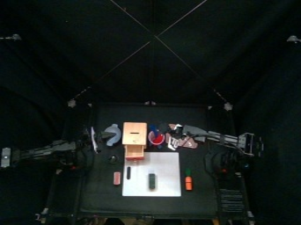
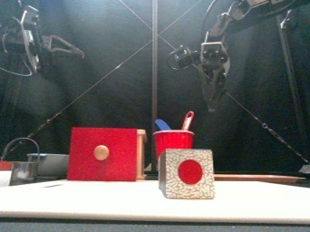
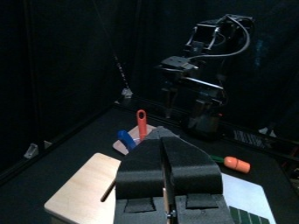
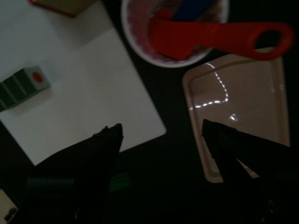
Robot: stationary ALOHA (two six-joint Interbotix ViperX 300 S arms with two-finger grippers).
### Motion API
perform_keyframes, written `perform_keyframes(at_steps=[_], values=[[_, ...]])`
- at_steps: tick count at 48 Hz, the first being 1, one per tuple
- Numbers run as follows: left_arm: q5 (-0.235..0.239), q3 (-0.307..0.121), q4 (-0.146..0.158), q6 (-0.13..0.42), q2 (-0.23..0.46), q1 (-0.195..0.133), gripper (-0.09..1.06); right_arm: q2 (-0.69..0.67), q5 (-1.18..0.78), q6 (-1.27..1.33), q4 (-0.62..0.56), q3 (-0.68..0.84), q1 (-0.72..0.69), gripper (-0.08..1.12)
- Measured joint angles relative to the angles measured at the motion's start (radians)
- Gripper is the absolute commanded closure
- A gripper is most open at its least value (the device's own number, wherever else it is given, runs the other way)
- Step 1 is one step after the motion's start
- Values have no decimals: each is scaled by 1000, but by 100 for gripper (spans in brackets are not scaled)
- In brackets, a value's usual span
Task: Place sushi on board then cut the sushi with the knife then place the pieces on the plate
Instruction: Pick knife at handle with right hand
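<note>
Here, sushi roll (image 2: 188, 174) on board (image 1: 171, 169), well apart from right end effector (image 4: 163, 128).

arms (image 2: 213, 62): black | right end effector (image 4: 162, 131): black inside, seemingly grey outside
</note>
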Motion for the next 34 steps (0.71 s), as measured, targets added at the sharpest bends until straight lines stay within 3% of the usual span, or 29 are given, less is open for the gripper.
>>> perform_keyframes(at_steps=[18,34], values=[[-35,-2,-15,0,41,8,89,178,94,-207,270,-146,-201,4],[-38,11,-29,-2,41,12,89,331,199,-232,284,-321,-212,4]])
